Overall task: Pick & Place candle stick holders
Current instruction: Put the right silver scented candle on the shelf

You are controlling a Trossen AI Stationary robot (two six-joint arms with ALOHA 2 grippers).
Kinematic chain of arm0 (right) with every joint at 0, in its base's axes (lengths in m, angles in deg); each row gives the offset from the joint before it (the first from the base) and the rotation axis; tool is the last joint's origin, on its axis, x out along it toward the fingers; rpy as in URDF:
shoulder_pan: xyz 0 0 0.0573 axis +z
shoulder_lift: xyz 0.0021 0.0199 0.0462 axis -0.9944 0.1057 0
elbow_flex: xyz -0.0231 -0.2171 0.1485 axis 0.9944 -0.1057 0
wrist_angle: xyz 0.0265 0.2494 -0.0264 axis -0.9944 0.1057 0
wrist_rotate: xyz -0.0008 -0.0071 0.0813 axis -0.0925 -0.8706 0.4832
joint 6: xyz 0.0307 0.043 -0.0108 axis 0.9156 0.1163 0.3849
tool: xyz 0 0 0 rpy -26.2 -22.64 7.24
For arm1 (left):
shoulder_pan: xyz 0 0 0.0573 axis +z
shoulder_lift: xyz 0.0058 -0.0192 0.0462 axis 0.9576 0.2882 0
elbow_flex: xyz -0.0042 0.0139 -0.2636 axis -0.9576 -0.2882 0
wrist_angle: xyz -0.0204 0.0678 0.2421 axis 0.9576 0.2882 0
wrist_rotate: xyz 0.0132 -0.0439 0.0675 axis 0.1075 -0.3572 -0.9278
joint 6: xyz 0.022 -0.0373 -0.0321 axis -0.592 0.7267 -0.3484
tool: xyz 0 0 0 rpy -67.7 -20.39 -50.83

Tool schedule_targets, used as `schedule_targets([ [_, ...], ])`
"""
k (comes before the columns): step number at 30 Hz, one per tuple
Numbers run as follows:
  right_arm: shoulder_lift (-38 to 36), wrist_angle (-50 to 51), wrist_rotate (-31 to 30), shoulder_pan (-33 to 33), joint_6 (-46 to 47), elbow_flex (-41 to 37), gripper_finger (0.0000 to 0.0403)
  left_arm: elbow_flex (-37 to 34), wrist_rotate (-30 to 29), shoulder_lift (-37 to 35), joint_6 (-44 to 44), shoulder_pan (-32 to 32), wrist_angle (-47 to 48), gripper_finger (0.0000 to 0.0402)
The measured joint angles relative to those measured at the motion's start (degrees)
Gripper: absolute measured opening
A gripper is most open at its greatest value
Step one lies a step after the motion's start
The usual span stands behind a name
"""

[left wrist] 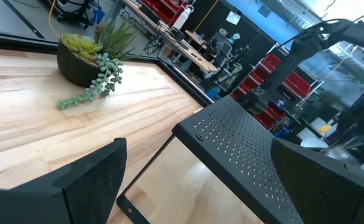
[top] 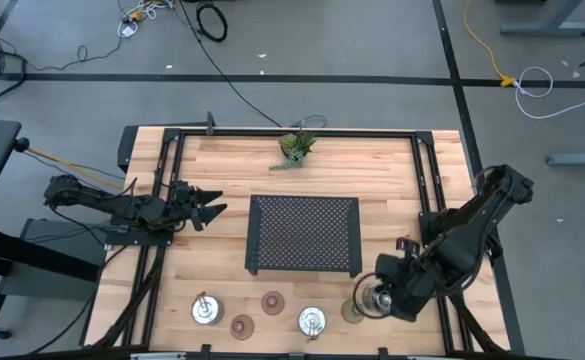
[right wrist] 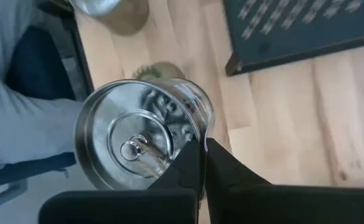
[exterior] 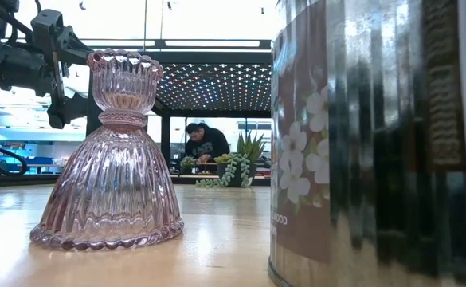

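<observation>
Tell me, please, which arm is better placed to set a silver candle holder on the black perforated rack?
Right: its gripper is shut on a silver holder, beside the rack. The left gripper waits open and empty, left of the rack.

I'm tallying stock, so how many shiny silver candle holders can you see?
3, along the front edge: left silver holder, middle silver holder, and the right silver holder pinched by the right gripper. None seems hidden.

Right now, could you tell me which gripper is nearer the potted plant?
Left. The left gripper is open, left of the rack; the right gripper grips a silver holder at the near edge.
</observation>
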Motion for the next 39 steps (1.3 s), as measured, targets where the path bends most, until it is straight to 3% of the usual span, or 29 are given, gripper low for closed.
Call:
schedule_targets([
  [5,0.0,9.5,-3.9,-4.0,-4.2,9.4,0.0,0.0,-0.3,0.0,0.0,0.0,0.0,0.0399],
  [10,-0.1,11.5,-8.7,-10.7,-11.1,14.6,0.0,0.0,-0.5,0.0,0.0,0.0,0.0,0.0399],
  [17,0.0,7.7,-4.3,-24.3,-23.5,15.5,0.0,0.0,-0.5,0.0,0.0,0.0,0.0,0.0399],
  [22,0.0,0.9,2.2,-33.6,-32.0,15.4,0.0,0.0,-0.6,0.0,0.0,0.0,0.0,0.0399],
  [27,0.0,-0.5,4.5,-40.5,-36.4,15.4,0.0,0.0,-0.6,0.0,0.0,0.0,0.0,0.0399],
  [39,1.2,-3.8,7.1,-43.3,-39.1,15.4,0.0,0.0,-1.2,0.0,-0.4,0.0,-0.1,0.0399],
])
